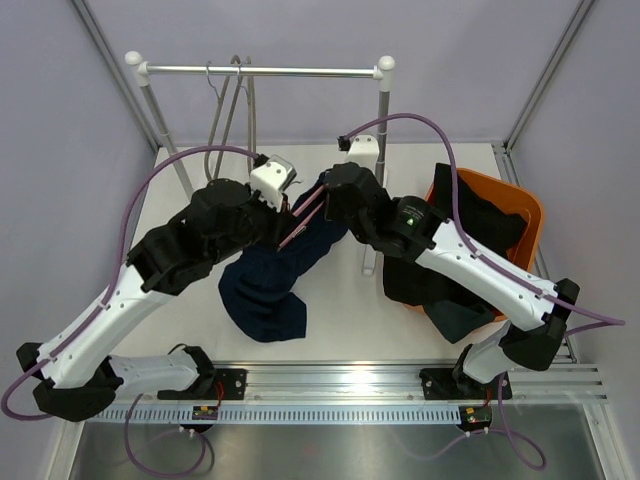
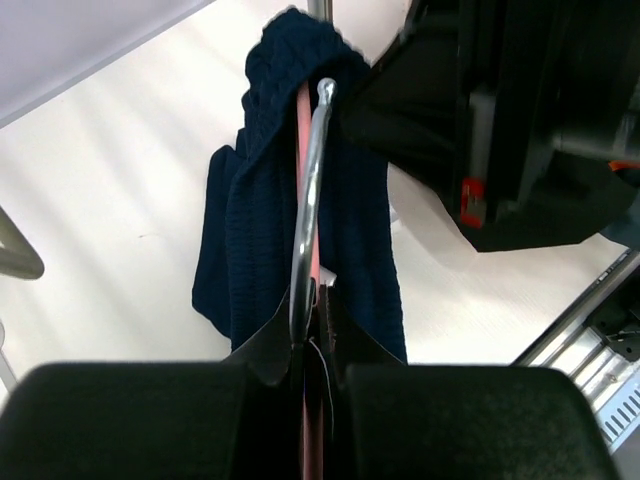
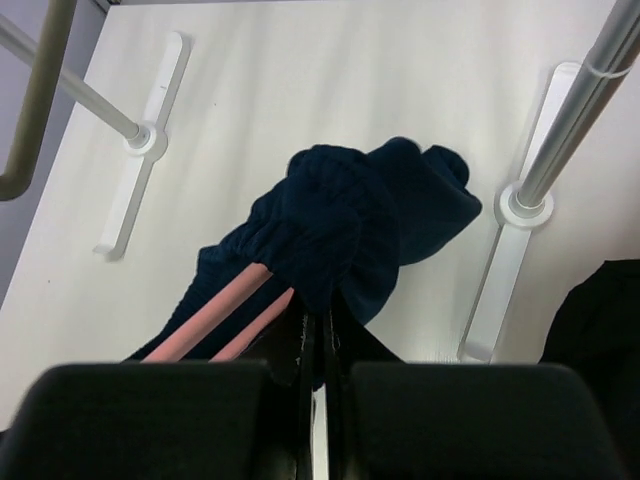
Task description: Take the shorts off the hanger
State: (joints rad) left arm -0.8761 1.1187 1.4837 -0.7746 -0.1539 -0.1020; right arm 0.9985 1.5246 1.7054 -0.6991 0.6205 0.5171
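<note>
Navy blue shorts (image 1: 275, 285) hang over a pink hanger (image 1: 300, 222) above the table, their legs trailing down onto it. My left gripper (image 2: 312, 300) is shut on the hanger's metal hook (image 2: 308, 200) and pink bar, with the shorts (image 2: 250, 220) draped just beyond it. My right gripper (image 3: 318, 325) is shut on the bunched waistband of the shorts (image 3: 350, 220), right beside the pink hanger bars (image 3: 215, 315). From above, the two grippers meet over the hanger, the left gripper (image 1: 285, 205) close to the right gripper (image 1: 325, 195).
An orange basket (image 1: 520, 205) at the right holds black shorts (image 1: 480, 225), and another dark pair (image 1: 440, 300) spills over its near rim. The clothes rack (image 1: 265, 70) stands at the back with grey hangers (image 1: 225, 110). Its white feet (image 3: 500, 270) rest on the table.
</note>
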